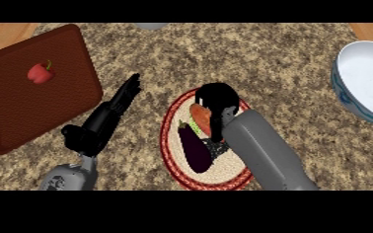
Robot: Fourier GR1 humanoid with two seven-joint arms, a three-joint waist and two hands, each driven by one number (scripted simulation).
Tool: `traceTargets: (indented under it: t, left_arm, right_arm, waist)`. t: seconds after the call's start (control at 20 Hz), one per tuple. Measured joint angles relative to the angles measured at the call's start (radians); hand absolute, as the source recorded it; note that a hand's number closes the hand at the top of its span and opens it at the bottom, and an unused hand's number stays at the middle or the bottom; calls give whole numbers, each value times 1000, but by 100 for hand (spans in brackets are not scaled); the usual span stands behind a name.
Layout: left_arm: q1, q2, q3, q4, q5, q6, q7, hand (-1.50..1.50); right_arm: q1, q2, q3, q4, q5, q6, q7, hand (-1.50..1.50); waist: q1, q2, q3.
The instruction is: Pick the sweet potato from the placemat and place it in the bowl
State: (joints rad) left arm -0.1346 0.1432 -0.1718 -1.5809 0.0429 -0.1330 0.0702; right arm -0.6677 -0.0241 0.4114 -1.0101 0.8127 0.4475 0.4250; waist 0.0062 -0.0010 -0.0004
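sweet potato (pixel 200 119): orange, oblong, smooth skin; lay on the placemat (pixel 221 172), far end hidden under the right hand
right hand (pixel 217 98): black, fingers curled down over the sweet potato's far end, grasping it; grey forearm crossed the placemat's right side
placemat: round, woven tan centre, dark red braided rim; sat mid-counter
eggplant (pixel 195 149): dark purple, glossy, elongated; lay just left of the sweet potato, close under the right wrist
bowl (pixel 360 69): white inside, blue-patterned outer wall, rounded; at the right edge, well apart from the placemat, partly cut off
left hand (pixel 96 128): released, fingers straight, flat over the counter between the brown mat and the placemat
brown mat (pixel 51 109): rectangular, rounded corners, fine weave; at far left, tilted
red fruit (pixel 40 73): small, shiny, green stem; on the brown mat
counter (pixel 284 59): speckled tan-brown granite
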Motion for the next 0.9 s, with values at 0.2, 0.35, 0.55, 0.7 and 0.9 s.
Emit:
traceTargets:
  t: [0.2, 0.35, 0.55, 0.7, 0.9]
  left_arm:
    - [4, -7, -3, -13, -8, 10, 10, 0]
    - [9, -9, -6, -15, -10, 9, 9, 0]
    - [-16, -8, 0, -12, -5, 3, 24, 0]
    - [-18, -7, -1, -15, -3, -5, 28, 0]
    - [-22, -15, -2, -12, -9, -1, 30, 0]
  right_arm:
    - [-21, -65, -127, 44, 2, -74, 79, 150]
    - [-55, -134, -260, 95, -1, -156, 199, 150]
    - [-121, -190, -362, 184, 20, -248, 312, 150]
    - [-163, -231, -376, 256, 80, -313, 377, 150]
    - [-220, -260, -361, 278, 172, -401, 480, 150]
  waist:
    - [-3, 3, 1]
    - [-4, 8, 1]
    - [7, 10, 1]
    - [15, 10, 0]
    - [12, 7, 0]
